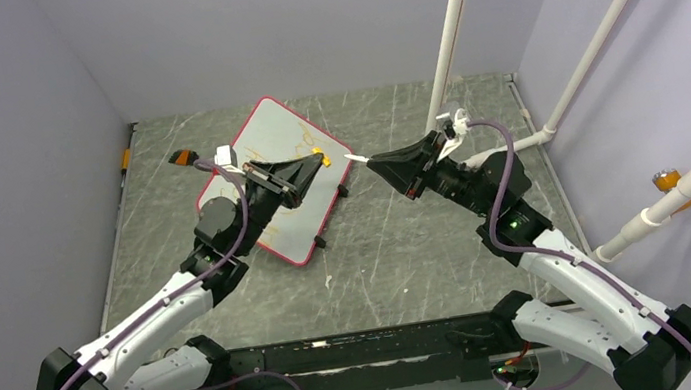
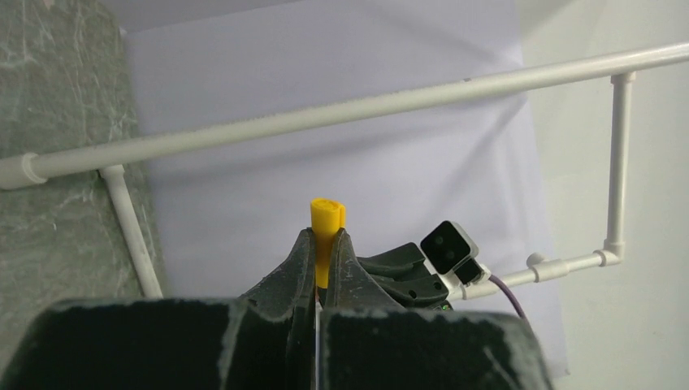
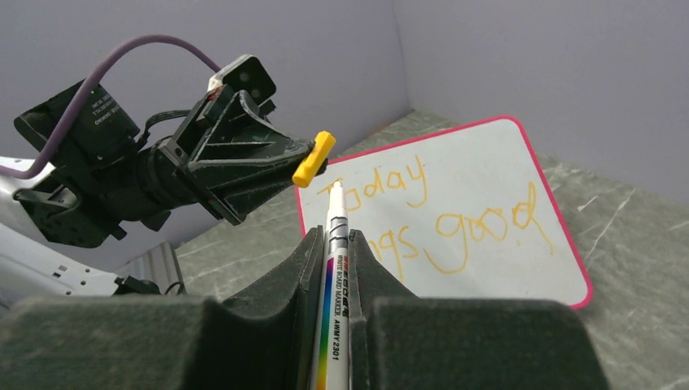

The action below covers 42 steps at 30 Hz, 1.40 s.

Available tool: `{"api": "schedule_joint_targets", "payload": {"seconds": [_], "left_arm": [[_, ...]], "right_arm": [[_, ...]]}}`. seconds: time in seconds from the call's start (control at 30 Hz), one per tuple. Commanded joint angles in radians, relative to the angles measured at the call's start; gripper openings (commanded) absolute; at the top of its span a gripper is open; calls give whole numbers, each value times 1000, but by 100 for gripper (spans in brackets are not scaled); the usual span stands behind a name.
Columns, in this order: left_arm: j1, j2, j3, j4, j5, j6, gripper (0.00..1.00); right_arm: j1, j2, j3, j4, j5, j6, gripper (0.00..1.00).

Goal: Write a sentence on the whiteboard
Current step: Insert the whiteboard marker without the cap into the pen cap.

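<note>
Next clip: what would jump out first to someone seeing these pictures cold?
The two hands face each other above the table: the left hand pinches a yellow cap, and the right hand holds an uncapped marker, its tip pointing at the cap with a small gap between them. On the table below the left hand lies the pink-framed whiteboard, carrying the sentence in orange-yellow handwriting.

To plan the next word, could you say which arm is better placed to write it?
Likely right: the right gripper holds the uncapped white marker; the left gripper pinches only the yellow cap near the pink-framed whiteboard.
</note>
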Motion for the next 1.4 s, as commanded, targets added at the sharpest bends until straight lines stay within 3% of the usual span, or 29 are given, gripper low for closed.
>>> {"api": "schedule_joint_targets", "payload": {"seconds": [0.0,0.5,1.37], "left_arm": [[-38,-5,60,-56,-104,-88,0],[-101,61,161,-235,-167,-254,0],[-117,81,199,-263,-189,-260,0]], "right_arm": [[2,-15,-18,128,-50,-57,0],[7,-15,-16,115,-75,-101,0],[16,28,3,60,-24,-124,0]]}}
